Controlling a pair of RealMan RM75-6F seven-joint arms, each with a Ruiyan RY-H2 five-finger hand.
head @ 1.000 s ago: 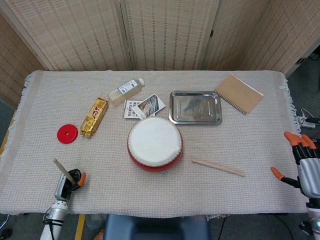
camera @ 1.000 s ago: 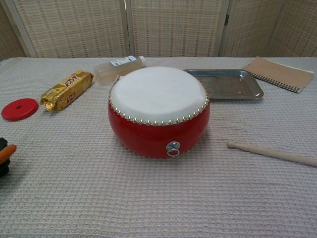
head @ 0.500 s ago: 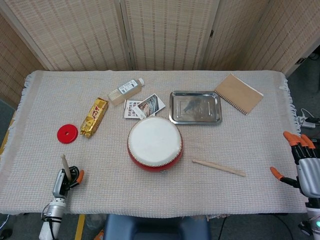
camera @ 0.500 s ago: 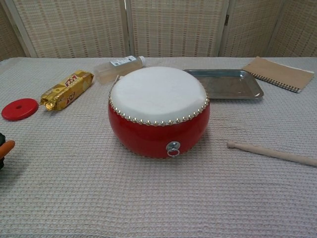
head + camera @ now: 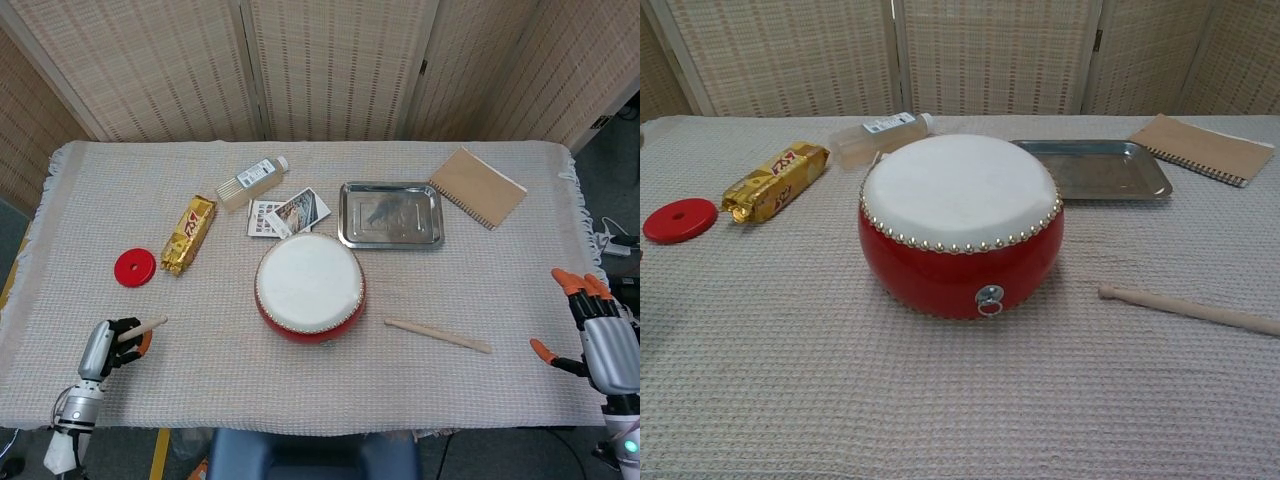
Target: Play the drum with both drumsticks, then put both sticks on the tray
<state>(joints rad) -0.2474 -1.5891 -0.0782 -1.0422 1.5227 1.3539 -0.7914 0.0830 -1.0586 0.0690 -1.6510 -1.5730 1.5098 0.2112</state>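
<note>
The red drum [image 5: 309, 287] [image 5: 960, 225] with its white skin stands mid-table. My left hand [image 5: 108, 345] is at the near left edge and grips one wooden drumstick [image 5: 143, 328], whose tip points right toward the drum. The second drumstick [image 5: 438, 335] [image 5: 1188, 308] lies flat on the cloth to the right of the drum. At the table's near right edge my right hand [image 5: 592, 332] is open, fingers spread, well apart from that stick. Behind the drum to the right sits the metal tray [image 5: 391, 214] [image 5: 1095, 168], with nothing on it. Neither hand shows in the chest view.
A gold snack bar [image 5: 188, 235], a red disc [image 5: 134, 268], a clear bottle [image 5: 252, 181] and photo cards [image 5: 289, 214] lie left and behind the drum. A brown notebook [image 5: 477, 187] sits right of the tray.
My left hand has drawn back left toward the table edge and swung its drumstick from pointing up-left to pointing right. It has left the chest view. The right hand shifted slightly inward.
</note>
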